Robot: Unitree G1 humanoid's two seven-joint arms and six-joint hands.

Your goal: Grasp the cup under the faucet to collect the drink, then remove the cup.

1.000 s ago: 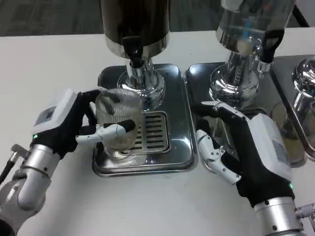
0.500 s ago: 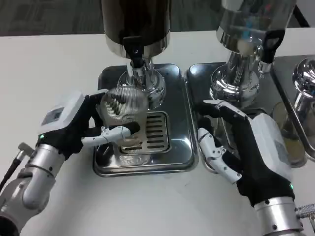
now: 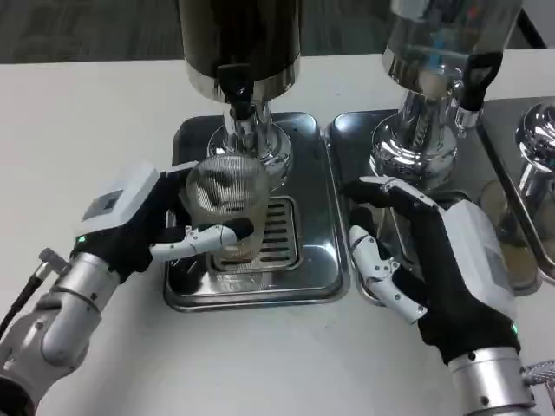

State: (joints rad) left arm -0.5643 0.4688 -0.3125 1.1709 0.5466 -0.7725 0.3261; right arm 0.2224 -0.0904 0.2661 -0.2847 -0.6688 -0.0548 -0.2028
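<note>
— From where you stand, where is the cup [image 3: 227,204] at this moment?

— It is on the steel drip tray [image 3: 251,290], over the slotted grille [image 3: 276,231], and it sits just in front of the black faucet [image 3: 236,89] of the dark dispenser [image 3: 239,39]. The cup is clear and ribbed. It leans a little toward the faucet; I cannot tell if its bottom is touching the tray.

— And the left hand [image 3: 143,225]?

— It is clamped on the cup. The fingers [image 3: 206,236] go around the front of the glass, and the white back of the hand is at the left side of it. The silver forearm goes down to the lower left corner.

— Is there drink inside?

— I cannot tell. The glass is transparent and the metal reflects through it.

— What about the right hand [image 3: 438,260]?

— It holds nothing. Its fingers [image 3: 381,273] are spread apart, and it hovers over the second drip tray [image 3: 347,130], in front of the chrome foot of the clear dispenser [image 3: 438,35]. It is well apart from the cup.

— Anything more on the table [image 3: 87,113]?

— At the far right there is 1 more chrome stand [image 3: 536,139], cut by the edge of the view.
</note>
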